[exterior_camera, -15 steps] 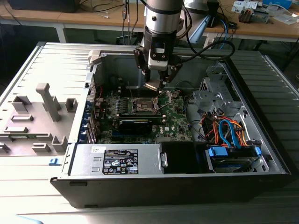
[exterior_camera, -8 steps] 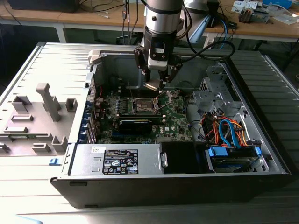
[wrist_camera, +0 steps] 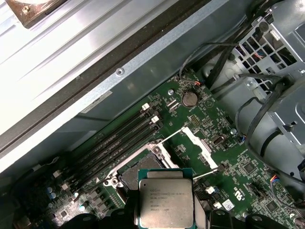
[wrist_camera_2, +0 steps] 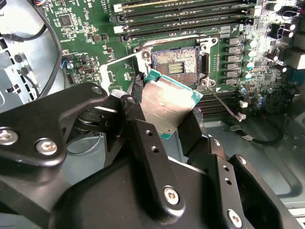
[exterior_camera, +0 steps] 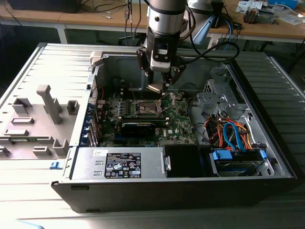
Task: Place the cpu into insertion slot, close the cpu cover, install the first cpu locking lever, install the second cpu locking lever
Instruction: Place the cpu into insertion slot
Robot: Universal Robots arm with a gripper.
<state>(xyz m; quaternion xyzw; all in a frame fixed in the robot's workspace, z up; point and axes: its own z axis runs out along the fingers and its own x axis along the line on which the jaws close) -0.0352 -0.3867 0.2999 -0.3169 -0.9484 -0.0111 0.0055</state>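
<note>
One claw (wrist_camera_2: 167,109) clamped on one cpu (wrist_camera: 166,202) — above one insertion slot (wrist_camera_2: 175,61), one cpu cover (wrist_camera: 197,142) open

Grey ribbed tabletop (exterior_camera: 24,191) carries the PC case (exterior_camera: 143,191), lying on its side w/ open side up. Just beside it, toward the exterior view's left, sits a grey fixture (exterior_camera: 43,119) (blocks & upright posts), plus a small blue piece (exterior_camera: 55,165).

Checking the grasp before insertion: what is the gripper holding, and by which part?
The gripper holds the cpu, its fingers clamped on two opposite edges.
</note>
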